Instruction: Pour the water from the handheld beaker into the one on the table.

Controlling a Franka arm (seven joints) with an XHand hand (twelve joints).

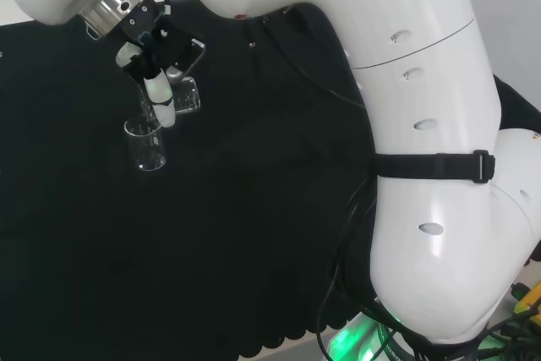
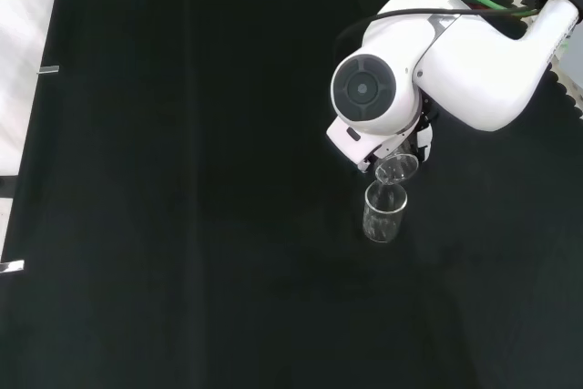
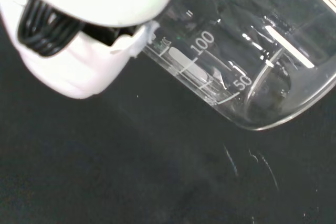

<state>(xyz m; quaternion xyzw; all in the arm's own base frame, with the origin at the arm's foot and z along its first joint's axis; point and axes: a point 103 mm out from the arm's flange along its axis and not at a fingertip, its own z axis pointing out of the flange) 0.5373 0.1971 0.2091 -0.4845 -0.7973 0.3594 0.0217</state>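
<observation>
- The held beaker (image 1: 184,97) is clasped by the robot hand (image 1: 156,65), whose fingers are curled round its wall, as is seen in the head view.
- It is kept tilted, with its mouth (image 2: 396,168) turned toward the beaker on the surface (image 2: 383,213); this is judged to be the pouring posture.
- In the front view the 2 beakers are found just beside each other, the tilted rim hanging over the upright rim, so that water would fall inside and not on the black cloth (image 2: 182,225).
- The lower beaker is left standing upright and apart from the fingers, presumably so that it is not knocked during the tilt.
- In the wrist view the held beaker's graduated wall (image 3: 220,61) is shown lying slantwise above the cloth; whether water is left in it cannot be told.
- No stream can be made out between the rims, and the level in the lower beaker cannot be judged.
- A spill is thought likeliest if the tilted lip drifts past the lower rim.
</observation>
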